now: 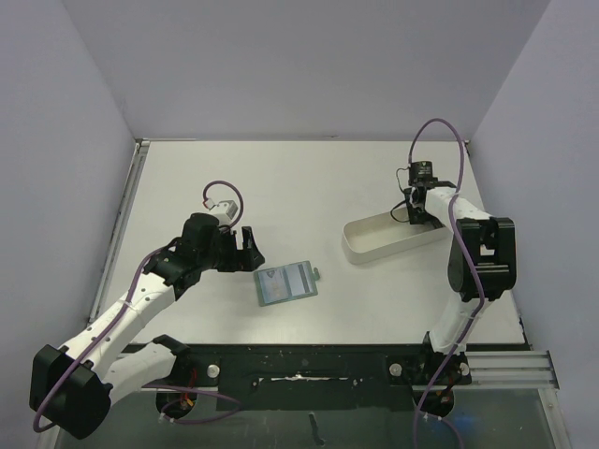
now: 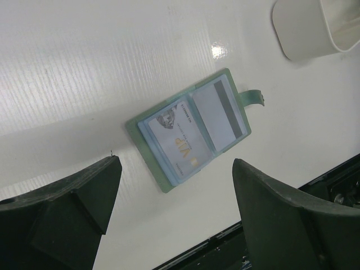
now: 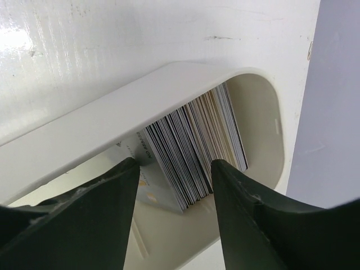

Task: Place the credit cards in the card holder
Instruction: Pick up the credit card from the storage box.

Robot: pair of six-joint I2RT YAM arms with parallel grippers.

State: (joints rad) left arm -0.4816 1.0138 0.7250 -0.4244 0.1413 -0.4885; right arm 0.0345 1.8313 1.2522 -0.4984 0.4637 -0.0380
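Note:
The card holder (image 1: 286,282) lies open on the table, pale blue inside with a grey-green rim. In the left wrist view the card holder (image 2: 188,132) has a pale card marked VIP (image 2: 177,140) in one pane and a card with a dark stripe (image 2: 222,109) in the other. My left gripper (image 1: 251,251) is open and empty just left of the holder, its jaws (image 2: 175,169) wide apart by the holder's far left corner. Several credit cards (image 3: 197,146) stand on edge in a stack. My right gripper (image 1: 416,217) is open, its jaws (image 3: 174,164) straddling part of the stack.
The cards stand in a long white oval tray (image 1: 388,238) at the right of the table, whose rim (image 3: 112,124) crosses the right wrist view and whose end (image 2: 304,34) shows in the left wrist view. The table's black front rail (image 1: 299,360) runs close below the holder.

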